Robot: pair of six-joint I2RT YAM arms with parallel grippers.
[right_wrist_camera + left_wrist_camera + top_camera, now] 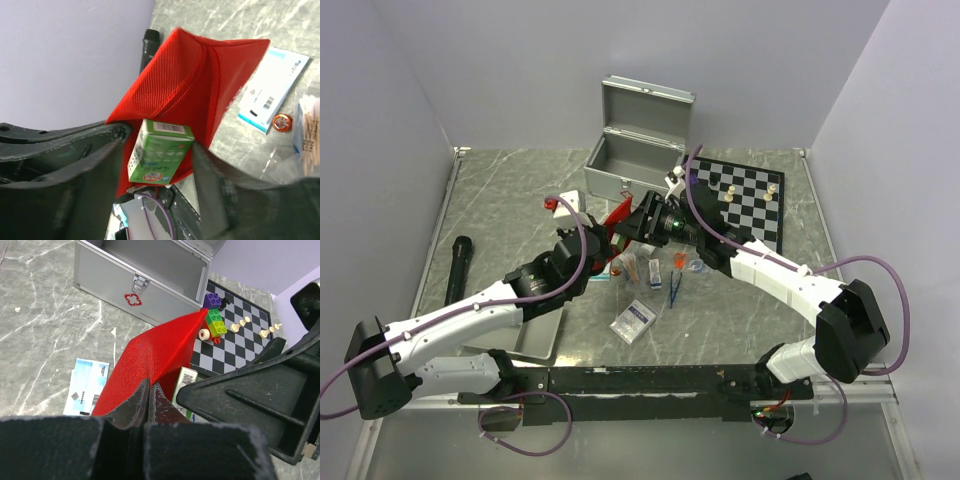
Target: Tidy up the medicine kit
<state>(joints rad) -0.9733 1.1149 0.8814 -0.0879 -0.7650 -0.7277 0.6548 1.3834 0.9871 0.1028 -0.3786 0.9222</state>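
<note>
The open silver medicine case (pixel 635 150) stands at the back centre, a red cross on its front (pixel 132 299). My left gripper (pixel 150 387) is shut on the edge of a red fabric pouch (pixel 155 352) and holds it up off the table in front of the case (pixel 617 215). My right gripper (pixel 160 145) is opening around a small green medicine box (pixel 162 155) at the pouch's open mouth (pixel 200 75). The box also shows in the left wrist view (pixel 184 385). In the top view the two grippers, left (pixel 588 232) and right (pixel 638 228), meet at the pouch.
A blue-and-white packet (pixel 633 320), blue tweezers (pixel 675 285), a bag of cotton swabs (pixel 307 130) and a small orange tin (pixel 281 122) lie on the table. A chessboard (pixel 745 200) with toy bricks (pixel 215 320) sits right. A black cylinder (pixel 457 268) and grey tray (pixel 535 335) lie left.
</note>
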